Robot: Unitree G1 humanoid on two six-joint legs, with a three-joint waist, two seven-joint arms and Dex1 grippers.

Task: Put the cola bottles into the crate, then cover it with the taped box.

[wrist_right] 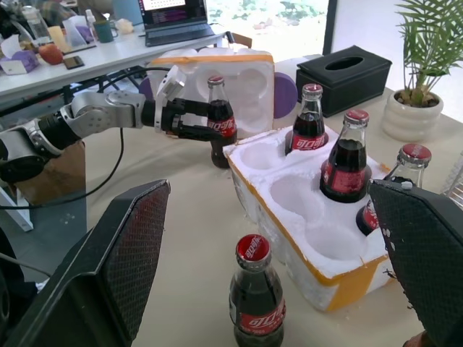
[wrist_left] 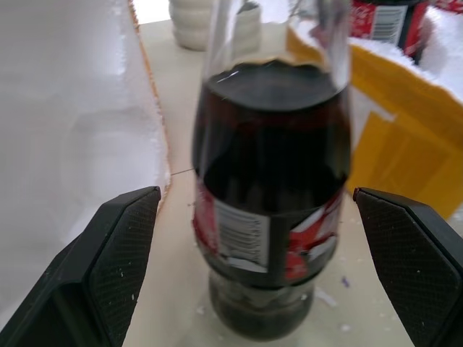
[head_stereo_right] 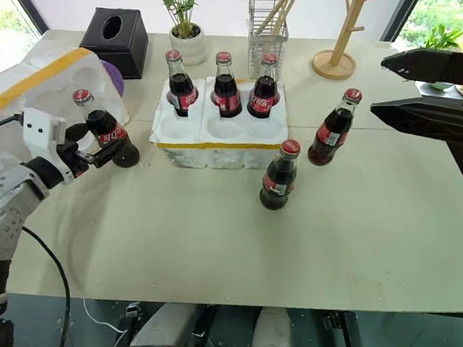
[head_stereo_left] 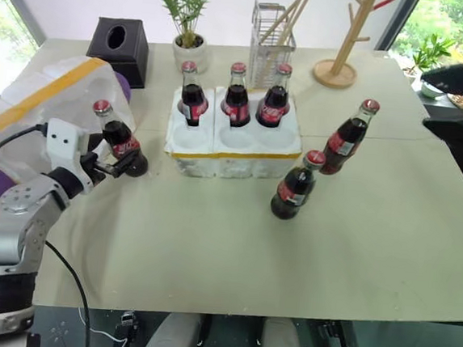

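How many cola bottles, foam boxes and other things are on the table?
Cola bottles: 6
Foam boxes: 2, the crate and the taped box
Potted plant: 1
Black tissue box: 1
Wire holder: 1
Wooden stand: 1
Total: 12

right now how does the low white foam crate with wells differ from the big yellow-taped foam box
The low white styrofoam crate sits at mid-table with its round wells facing up; the tall styrofoam taped box lies tipped at the table's left edge, its hollow facing sideways. The crate holds three cola bottles in its back row; the taped box holds none. The crate has one thin yellow band; the taped box's is wide. Both are white foam.
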